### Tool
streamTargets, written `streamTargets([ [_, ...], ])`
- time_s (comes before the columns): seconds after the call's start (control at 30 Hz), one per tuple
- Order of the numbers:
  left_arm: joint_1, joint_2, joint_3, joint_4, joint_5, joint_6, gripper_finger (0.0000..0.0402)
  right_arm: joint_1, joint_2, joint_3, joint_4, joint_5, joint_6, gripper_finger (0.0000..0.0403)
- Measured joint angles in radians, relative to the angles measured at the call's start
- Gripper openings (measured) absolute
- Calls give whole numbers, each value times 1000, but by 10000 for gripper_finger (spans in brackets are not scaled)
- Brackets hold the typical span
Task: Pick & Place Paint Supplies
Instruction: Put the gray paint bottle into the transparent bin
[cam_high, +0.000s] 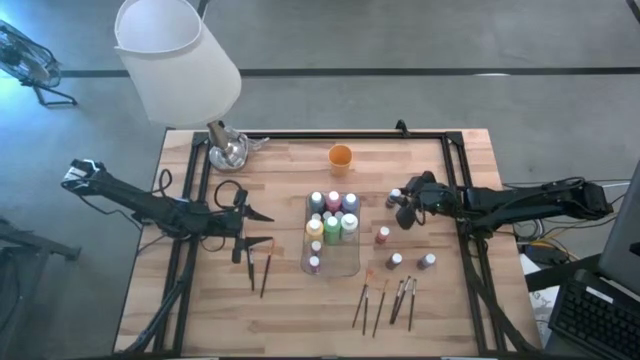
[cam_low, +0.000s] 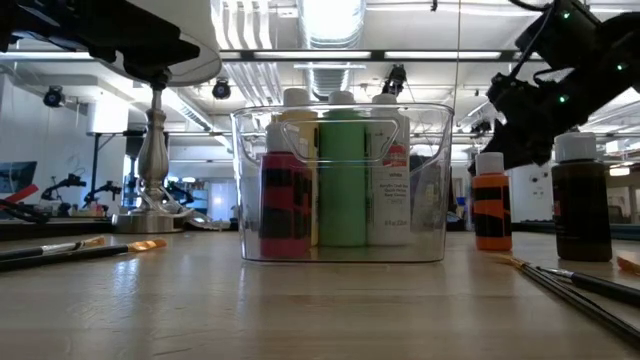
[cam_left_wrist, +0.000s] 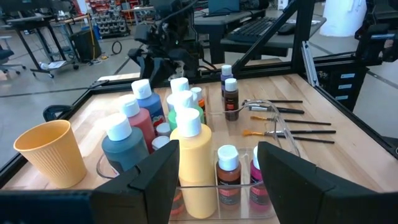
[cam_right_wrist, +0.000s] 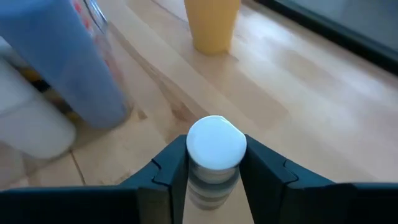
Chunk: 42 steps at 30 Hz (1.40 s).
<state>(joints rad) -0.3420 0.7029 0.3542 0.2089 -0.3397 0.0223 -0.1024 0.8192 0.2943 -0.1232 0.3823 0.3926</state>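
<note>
Item: white-capped bottle (cam_right_wrist: 216, 155), upright on bare wood to the right of the tray (cam_high: 352, 268), near the orange cup (cam_high: 340, 156).
Right gripper (cam_right_wrist: 214, 171): jaws one each side of the bottle neck, pads at or just off the cap; looks to be clamping it, though firm contact can't be told. Bottle's long axis vertical, crossing the jaws.
Left gripper (cam_left_wrist: 214, 171): jaws spread, nothing between them, facing the tray's yellow bottle (cam_left_wrist: 194, 168); waits on the tray's left.
Right arm is nearer the tray's right wall.
Views: right wrist alone shows the cap between the jaws; overhead shows the bottle's cap beside the gripper, and also shows loose bottles and brushes (cam_high: 385, 300) on the table.
</note>
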Motion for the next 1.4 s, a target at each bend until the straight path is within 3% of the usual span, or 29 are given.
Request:
streamTargets([
  [0.37, 0, 0, 0, -1, 0, 0, 222, 86, 0, 196, -86, -50, -56, 113],
  [0.87, 0, 0, 0, -1, 0, 0, 223, 413, 18, 394, -83, -39, -73, 111],
  [1.13, 0, 0, 0, -1, 0, 0, 222, 574, 178, 485, -38, 45, -71, 118],
  [1.4, 0, 0, 0, -2, 0, 0, 222, 644, 425, 649, -45, 96, -61, 116],
])
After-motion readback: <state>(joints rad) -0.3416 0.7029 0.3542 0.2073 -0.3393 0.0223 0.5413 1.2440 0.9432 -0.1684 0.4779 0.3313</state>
